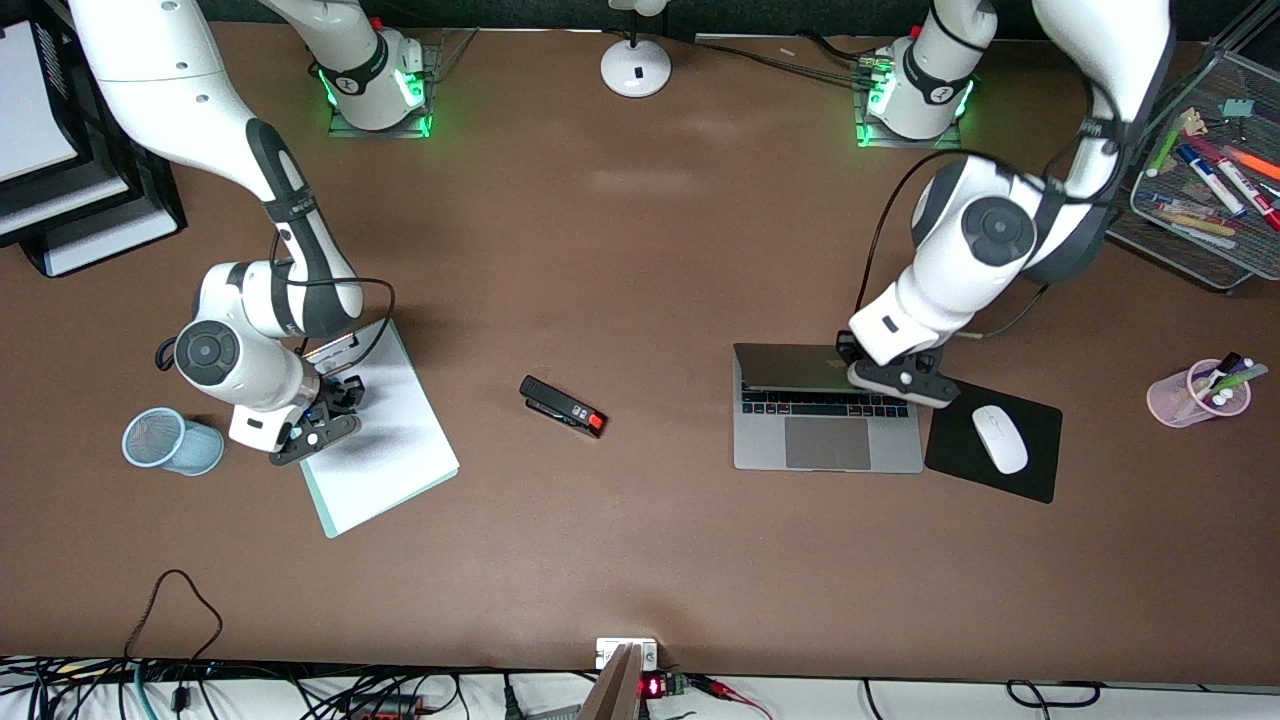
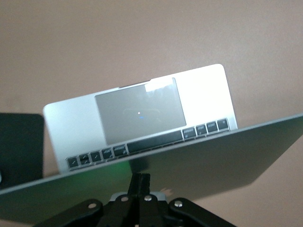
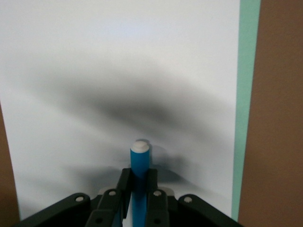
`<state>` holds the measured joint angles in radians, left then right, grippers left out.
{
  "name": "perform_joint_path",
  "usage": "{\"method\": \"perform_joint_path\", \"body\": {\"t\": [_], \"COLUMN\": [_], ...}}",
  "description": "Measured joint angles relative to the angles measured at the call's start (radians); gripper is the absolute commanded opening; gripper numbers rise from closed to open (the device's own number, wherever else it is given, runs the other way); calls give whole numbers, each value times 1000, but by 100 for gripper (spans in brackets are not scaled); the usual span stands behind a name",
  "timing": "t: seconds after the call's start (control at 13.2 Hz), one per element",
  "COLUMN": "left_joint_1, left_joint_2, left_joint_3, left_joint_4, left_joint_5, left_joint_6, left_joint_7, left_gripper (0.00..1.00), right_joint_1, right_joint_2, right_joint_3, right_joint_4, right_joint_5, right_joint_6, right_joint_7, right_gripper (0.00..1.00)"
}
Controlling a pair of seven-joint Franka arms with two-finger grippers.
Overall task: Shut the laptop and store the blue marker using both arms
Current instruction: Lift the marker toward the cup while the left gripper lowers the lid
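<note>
The silver-grey laptop (image 1: 828, 443) lies toward the left arm's end of the table, its lid (image 1: 790, 367) tilted partway down over the black keyboard. My left gripper (image 1: 868, 368) is shut and empty, its fingertips (image 2: 142, 182) against the back of the lid (image 2: 213, 161). The palm rest and trackpad (image 2: 139, 116) show under the lid's edge. My right gripper (image 1: 335, 400) is shut on the blue marker (image 3: 140, 161), held flat with its white end pointing outward, just above the white notepad (image 1: 385, 450) (image 3: 118, 71).
A blue mesh cup (image 1: 170, 440) stands upright beside the notepad. A black stapler (image 1: 563, 407) lies mid-table. A black mousepad (image 1: 1035, 470) with a white mouse (image 1: 1000, 438) adjoins the laptop. A pink pen cup (image 1: 1200, 392) and a mesh tray (image 1: 1150, 215) stand at the left arm's end.
</note>
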<state>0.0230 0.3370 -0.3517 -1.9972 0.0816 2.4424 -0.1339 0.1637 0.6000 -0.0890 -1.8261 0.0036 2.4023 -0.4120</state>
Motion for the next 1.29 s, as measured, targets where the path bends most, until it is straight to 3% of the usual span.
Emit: {"method": "perform_joint_path", "body": {"t": [0.45,0.91,1.06,1.29], "left_joint_1": [-2,-4,-4,-7], "left_joint_2": [125,250,264,295], "left_joint_3": [19,34,38,39], "left_joint_4": [84,175,182,202], "left_joint_5": [25,31,31,31], "left_joint_6": [86,87,87,87], "left_joint_7": [0,2,2,2], "left_gripper": [0,0,0,0], "right_joint_1": [1,-50,-82,-145], "right_joint_2": [-168,-345,-362,-363], "right_joint_3": [3,1,1,0], "right_joint_4": [32,34,33,29], "right_joint_5": [0,6,57,236], "right_joint_6": [8,5,5,3], "right_joint_7": [-44,-537,-704,-1046], "right_gripper": [0,0,0,0]}}
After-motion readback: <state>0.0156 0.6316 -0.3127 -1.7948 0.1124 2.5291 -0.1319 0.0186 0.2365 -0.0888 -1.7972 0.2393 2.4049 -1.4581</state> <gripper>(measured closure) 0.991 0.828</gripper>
